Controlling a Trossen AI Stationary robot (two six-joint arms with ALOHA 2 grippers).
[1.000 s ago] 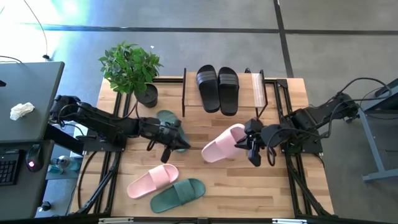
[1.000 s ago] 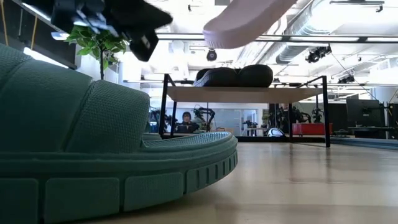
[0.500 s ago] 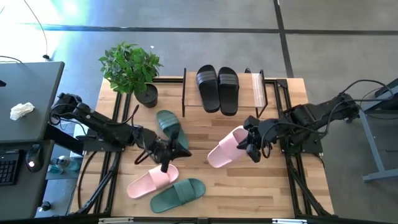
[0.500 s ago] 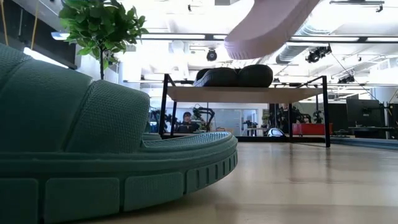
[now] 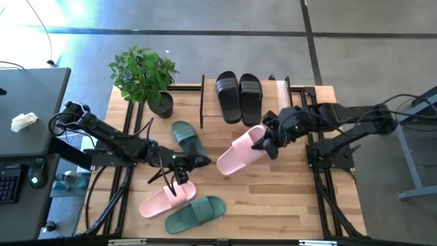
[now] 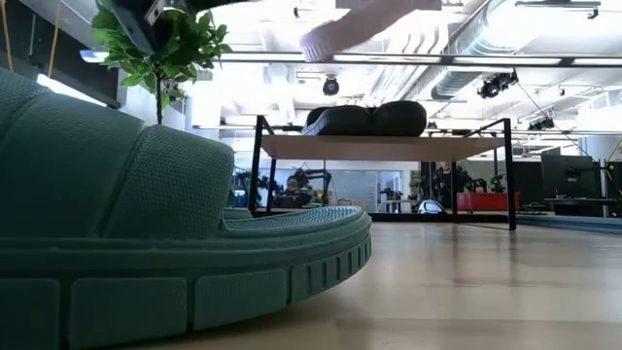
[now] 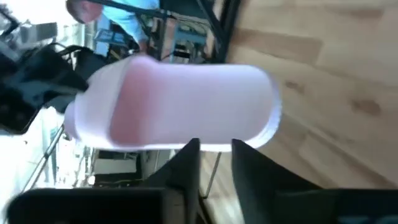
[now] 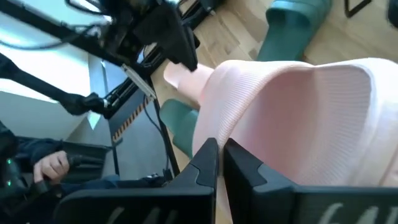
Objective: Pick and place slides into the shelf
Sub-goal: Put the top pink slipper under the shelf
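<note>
The slatted wooden table (image 5: 293, 205) carried everything, with the shelf (image 5: 283, 96) standing at its far edge, its light wood top board on a thin black frame. A potted plant (image 5: 145, 75) stood at the far left corner of the table, just beside the shelf. On the shelf's top board two black slides (image 5: 238, 98) lay side by side, touching, and in the low view they showed as two dark humps on the board. The right arm reached in from the right, and the right claw (image 5: 268, 145) was clamped on the strap end of a pale pink slide (image 5: 239, 152), holding it above the table in front of the shelf with its heel pointing toward the left arm; in the right wrist view the two dark fingers were closed together on the pink strap. A dark green slide (image 5: 186, 139) lay on the table near the shelf's left end. The left claw (image 5: 179, 172) hung over the near left part of the table, just above a second pale pink slide (image 5: 167, 198), its fingers a little apart and holding nothing; the left wrist view showed the right claw's pink slide just beyond the fingertips. Another dark green slide (image 5: 195, 214) lay beside the second pink one, touching it, at the near edge.
</note>
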